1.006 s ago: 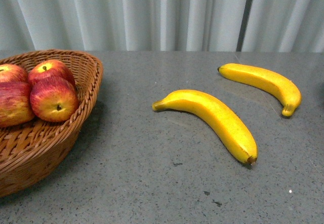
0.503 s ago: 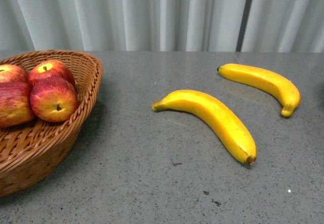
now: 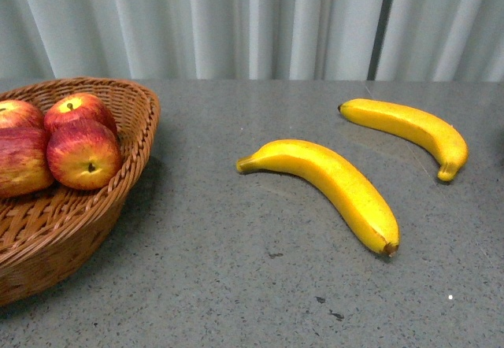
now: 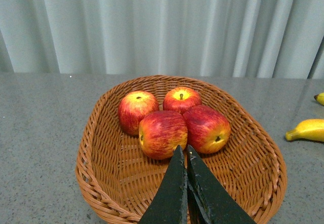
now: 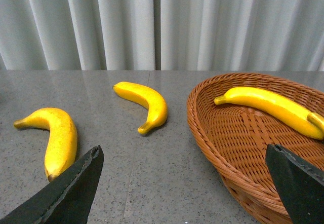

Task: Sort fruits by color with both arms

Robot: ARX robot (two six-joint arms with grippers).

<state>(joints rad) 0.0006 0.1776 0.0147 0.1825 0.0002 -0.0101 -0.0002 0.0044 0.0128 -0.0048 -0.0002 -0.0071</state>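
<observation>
- Four apples, red with yellow streaks and yellow stem dimples, lie bunched together in the left basket (image 3: 135,100), a brown wicker bowl at the left of the grey table (image 3: 220,285); they touch one another
- In the front view the front apple (image 3: 83,153) lies on its side with its dimple facing near; the back apple (image 3: 77,109) sits behind it, stem up; two more are cut off by the picture's edge
- The left gripper (image 4: 184,150) has its black fingers pressed together with nothing between them; its tips point at the gap between the two nearest apples, and I cannot tell whether they touch the fruit
- The near banana (image 3: 327,183) lies on the bare table right of centre, bright yellow, long and curved, its brown tip pointing near and right
- The far banana (image 3: 409,127) lies further back and to the right, apart from the first, its tip pointing far and left
- The right gripper (image 5: 183,149) is spread wide and holds nothing; both loose bananas lie on the table beyond it, well apart from its fingers (image 5: 71,188)
- The right basket (image 5: 202,117), also wicker, holds a basket banana (image 5: 268,105) lying along its far side; a second yellow end shows at the picture's edge
</observation>
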